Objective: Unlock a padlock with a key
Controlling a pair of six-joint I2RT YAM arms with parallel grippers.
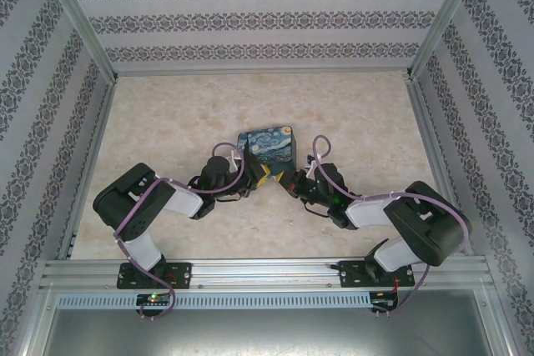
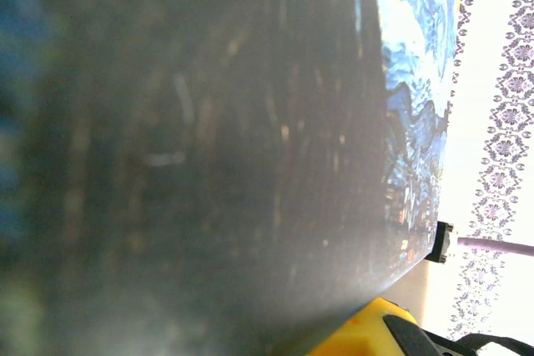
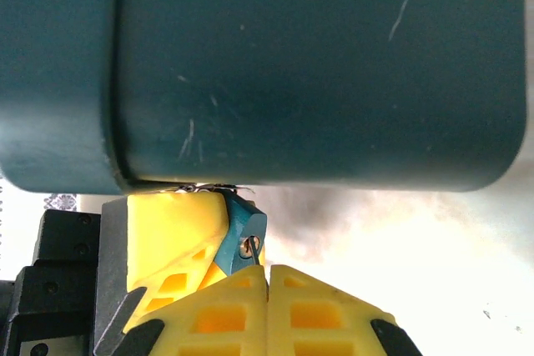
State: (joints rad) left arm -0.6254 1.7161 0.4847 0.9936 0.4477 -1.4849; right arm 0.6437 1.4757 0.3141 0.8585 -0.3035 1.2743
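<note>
Both arms folded low, elbows out toward left and right worktop edges, forearms angled inward to worktop centre. Left gripper (image 1: 250, 174) points right, fingers close together. Right gripper (image 1: 285, 179) points left and away from bases, yellow fingertips (image 3: 234, 306) pressed flush along the middle seam. The two gripper tips sit just beside each other, wrists level.

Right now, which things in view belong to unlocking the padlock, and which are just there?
For the job:
- padlock
- key, at the padlock's underside
- right gripper, shut on the key
- left gripper, shut on the padlock

Just surroundings:
- table
- patterned walls
- metal frame
</note>
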